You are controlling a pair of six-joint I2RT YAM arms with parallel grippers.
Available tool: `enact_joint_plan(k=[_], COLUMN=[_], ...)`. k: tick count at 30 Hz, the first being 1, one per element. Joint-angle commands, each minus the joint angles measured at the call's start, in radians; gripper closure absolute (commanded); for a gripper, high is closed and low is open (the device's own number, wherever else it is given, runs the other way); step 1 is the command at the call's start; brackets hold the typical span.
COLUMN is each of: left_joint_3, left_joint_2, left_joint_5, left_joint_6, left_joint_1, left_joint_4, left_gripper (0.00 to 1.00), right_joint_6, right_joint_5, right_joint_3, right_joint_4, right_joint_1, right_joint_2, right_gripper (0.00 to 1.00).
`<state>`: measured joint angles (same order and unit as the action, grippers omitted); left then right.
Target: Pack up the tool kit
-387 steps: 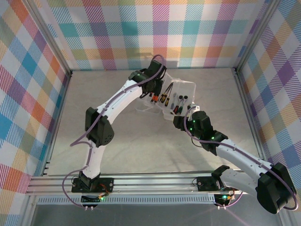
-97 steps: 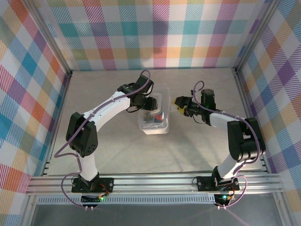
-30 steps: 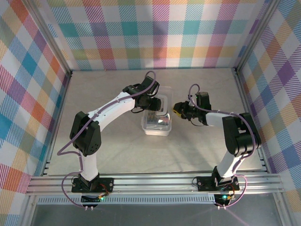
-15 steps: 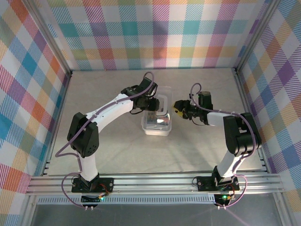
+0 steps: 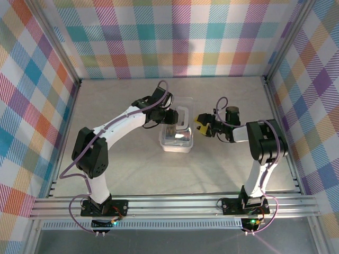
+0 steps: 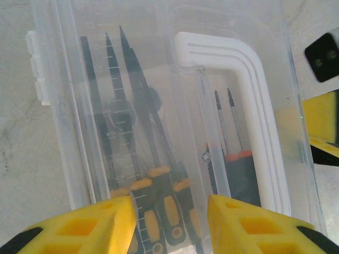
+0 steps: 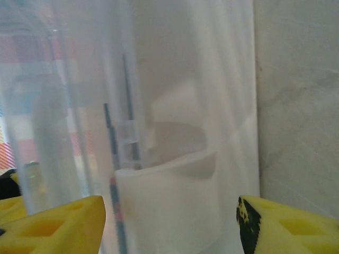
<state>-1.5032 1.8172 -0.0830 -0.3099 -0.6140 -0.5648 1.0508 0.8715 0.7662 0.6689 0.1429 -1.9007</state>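
Tool kit [image 5: 177, 138]: the clear box is lying on the worktop [image 5: 122, 159] directly beneath the left tool [image 6: 169, 203], with its lid down. That tool's fingers are standing parted and gripping nothing, on or just above the lid, probably pinning the box against sliding. Screwdrivers [image 6: 153, 180] are showing through the lid just ahead of it. The right tool [image 7: 169, 211] is gaping wide and empty, facing the box's side with the white clasp [image 7: 169, 196] straight ahead, likely lined up for pressing it shut.
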Motion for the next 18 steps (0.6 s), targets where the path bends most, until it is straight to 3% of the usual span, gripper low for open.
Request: enact_joint_plan(k=[1,11,18], left_joint_3=[0.084,0.066,0.060], left_joint_2=[0.083,0.087,0.090], left_joint_5=[-0.017,-0.035,-0.038], left_joint_6=[-0.006,-0.005,-0.006], left_joint_1=[0.016,0.016,0.016], left_joint_4=[-0.153,-0.153,-0.155], left_gripper=[0.57,0.58,0.58], right_joint_6=[0.098,0.379,0.495], right_joint_5=[0.060,0.072,0.057], right_joint_3=[-0.015,-0.042,-0.045], right_joint_4=[0.190,0.535,0.661], right_joint_1=[-0.008,0.001,0.025], right_joint_2=[-0.035,-0.166,-0.204], right_gripper=[0.31,0.25,0.25])
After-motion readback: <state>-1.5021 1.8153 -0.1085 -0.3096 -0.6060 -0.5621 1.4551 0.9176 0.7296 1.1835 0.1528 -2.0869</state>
